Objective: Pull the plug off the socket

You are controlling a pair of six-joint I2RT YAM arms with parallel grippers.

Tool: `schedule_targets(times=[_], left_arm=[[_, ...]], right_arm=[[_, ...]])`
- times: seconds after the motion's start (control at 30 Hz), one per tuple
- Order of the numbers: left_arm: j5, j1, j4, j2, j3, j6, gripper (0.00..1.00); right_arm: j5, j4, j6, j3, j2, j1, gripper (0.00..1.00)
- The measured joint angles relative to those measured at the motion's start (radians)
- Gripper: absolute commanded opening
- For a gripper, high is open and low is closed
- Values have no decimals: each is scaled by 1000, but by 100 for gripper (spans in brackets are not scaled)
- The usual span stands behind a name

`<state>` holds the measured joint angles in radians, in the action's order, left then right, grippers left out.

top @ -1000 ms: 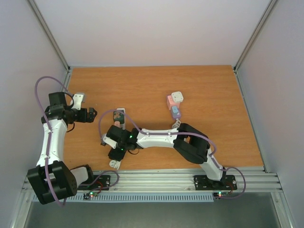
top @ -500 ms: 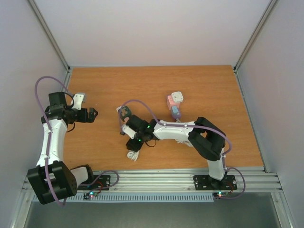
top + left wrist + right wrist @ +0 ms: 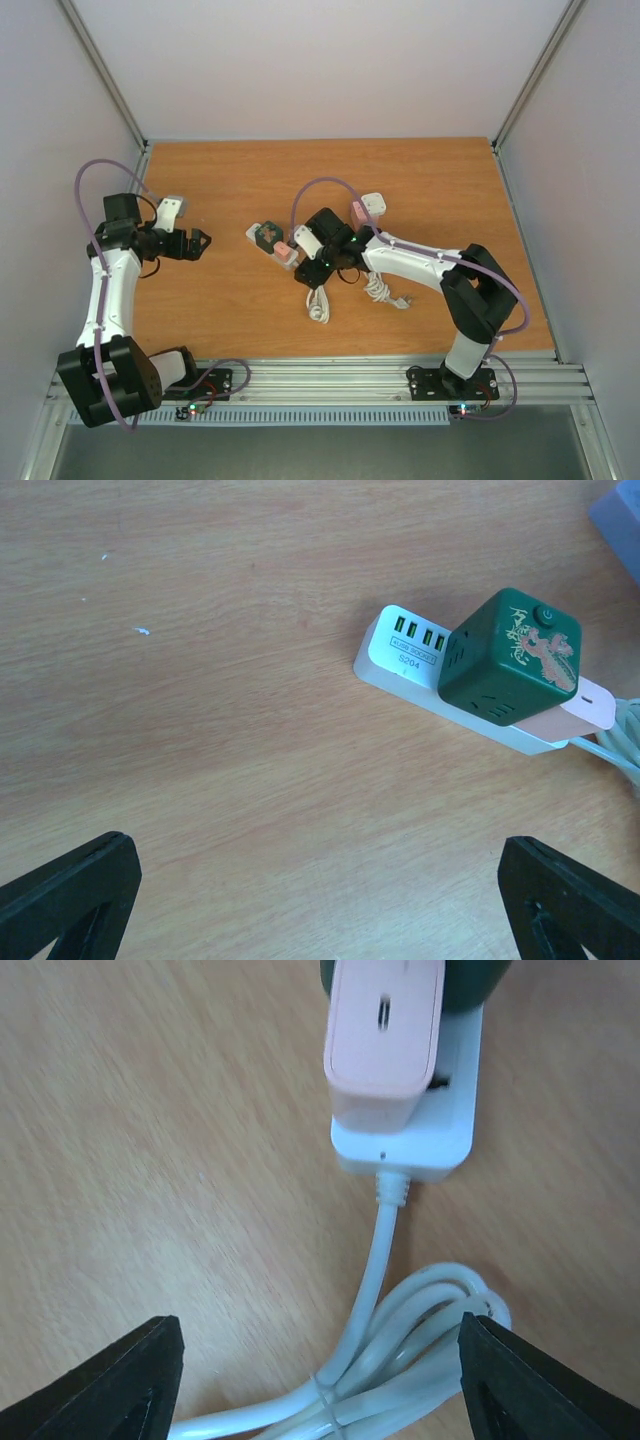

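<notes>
Now I hold my right gripper [image 3: 315, 1380] wide over the cable [image 3: 375, 1250], the pink plug [image 3: 385, 1035] just ahead in the socket strip [image 3: 405, 1150], lined up for gripping. My left gripper [image 3: 320, 900] is wide too, likely ready to brace.

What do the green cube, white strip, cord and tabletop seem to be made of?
The green cube looks like matte hard plastic, with crisp moulded edges. The white strip seems smooth plastic, carrying a printed label. The cord appears rubbery or PVC-sheathed, bending in loops. The tabletop shows wood grain, possibly laminate.
</notes>
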<state>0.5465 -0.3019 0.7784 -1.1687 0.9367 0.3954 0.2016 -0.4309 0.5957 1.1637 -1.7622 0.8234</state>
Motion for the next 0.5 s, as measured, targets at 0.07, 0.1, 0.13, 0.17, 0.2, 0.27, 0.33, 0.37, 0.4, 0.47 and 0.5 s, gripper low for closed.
schedule_targets(times=[0.07,0.1,0.13,0.17,0.2,0.27,0.33,0.37,0.4,0.47,0.5], left_arm=[[6,0,1,1,0,4,100],[7,0,1,3,0,5,100],[8,0,1,5,0,6,100],[8,0,1,9,0,5,100],[8,0,1,12,0,5,100],[7,0,1,23,0,5,100],[5,0,1,35,0,3,100],[4,0,0,40,0,2,100],[3,0,-1,45,0,0,100],[-1,0,-5,56,0,-4,100],[-4,0,-8,63,0,-6,100]], right_arm=[[0,15,-6,0,25,0,81],[0,27,-11,2,35,0,82],[-1,43,-20,10,39,0,83],[-1,45,-21,11,39,0,85],[-6,51,-28,18,38,0,88],[-23,54,-53,50,23,0,91],[-39,71,-73,93,-4,0,92],[-44,79,-82,107,-14,0,93],[-48,89,-87,125,-30,0,93],[-51,106,-95,143,-56,0,93],[-53,116,-99,147,-70,0,93]])
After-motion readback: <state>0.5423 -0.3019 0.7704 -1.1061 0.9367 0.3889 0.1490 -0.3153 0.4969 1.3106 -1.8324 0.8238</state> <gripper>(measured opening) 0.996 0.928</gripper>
